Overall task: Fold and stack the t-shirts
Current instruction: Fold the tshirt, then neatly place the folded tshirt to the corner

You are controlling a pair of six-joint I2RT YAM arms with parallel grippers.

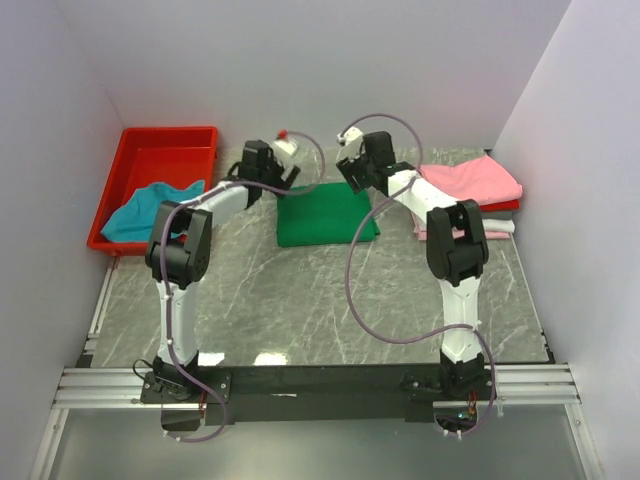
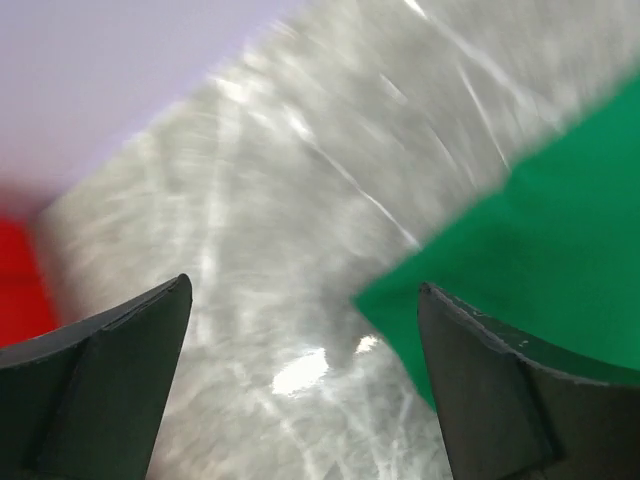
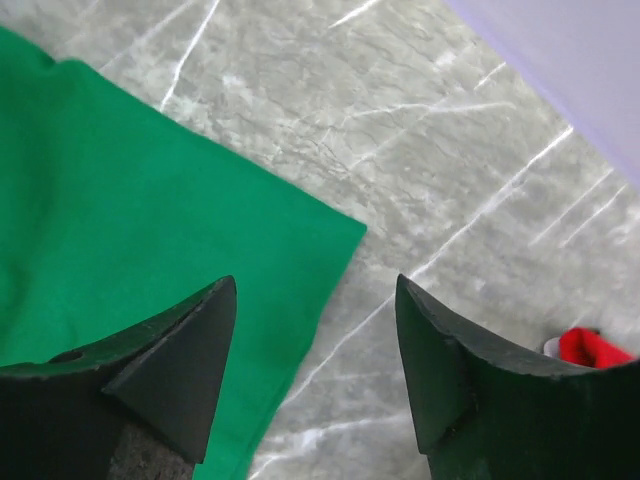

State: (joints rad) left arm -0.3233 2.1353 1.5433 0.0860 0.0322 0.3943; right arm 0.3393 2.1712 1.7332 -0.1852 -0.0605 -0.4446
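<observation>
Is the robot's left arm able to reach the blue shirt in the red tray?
Probably yes: the teal-blue cloth t-shirt lies uncovered in the red plastic tray on the left arm's side, with nothing blocking it.

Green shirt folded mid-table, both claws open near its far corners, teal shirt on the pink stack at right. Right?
No. The teal shirt lies in the red tray at left, not on the pink stack; the top view shows it. Rest holds: green shirt folded mid-table, left claw and right claw open near its far corners.
</observation>
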